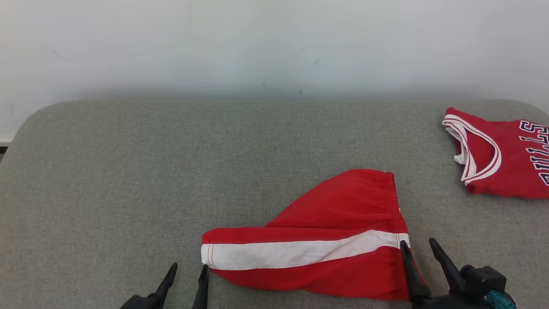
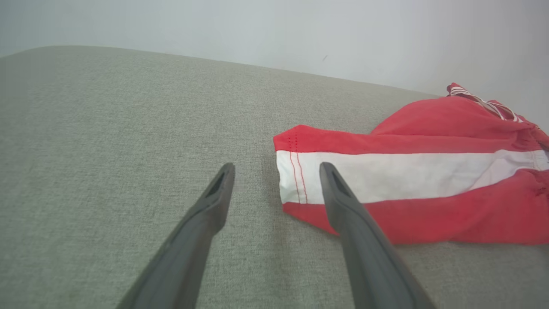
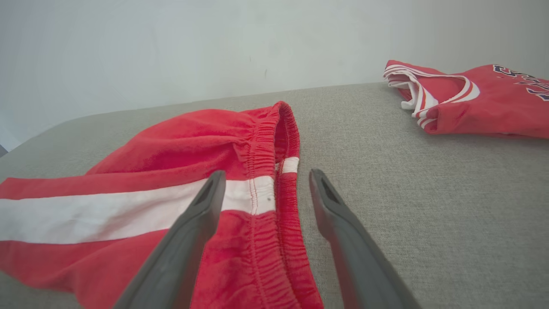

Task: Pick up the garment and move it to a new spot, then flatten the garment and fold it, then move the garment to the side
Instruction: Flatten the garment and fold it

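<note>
currently the red shorts (image 1: 326, 240) lie on the grey cushion (image 1: 128, 171), stretched between the two claws. the left gripper (image 1: 189, 267) has its fingers spread apart and holds nothing, with the white-striped leg hem just by its right finger. the right gripper (image 1: 417, 242) is also spread wide and empty, its left finger over the elastic waistband and its right finger over bare cushion. a red jersey (image 1: 502, 159) lies well beyond the right gripper, farther right.
</note>
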